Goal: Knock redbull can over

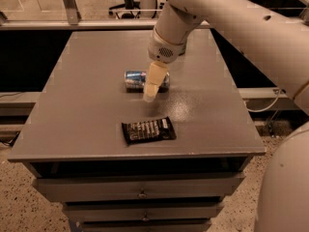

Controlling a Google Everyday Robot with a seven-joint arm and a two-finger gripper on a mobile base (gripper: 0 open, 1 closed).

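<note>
The redbull can (136,80), blue and silver, lies on its side in the middle of the grey table top (87,110), its long axis running left to right. My gripper (150,96) hangs from the white arm directly in front of the can's right half and covers that end. Its cream fingers point down, wide open with nothing between them, and the tips hover just above the table on the near side of the can.
A dark snack packet (147,130) lies flat near the table's front edge, below the gripper. The table stands on a cabinet of drawers (140,192). A railing (72,23) runs behind the far edge. My white arm fills the right side.
</note>
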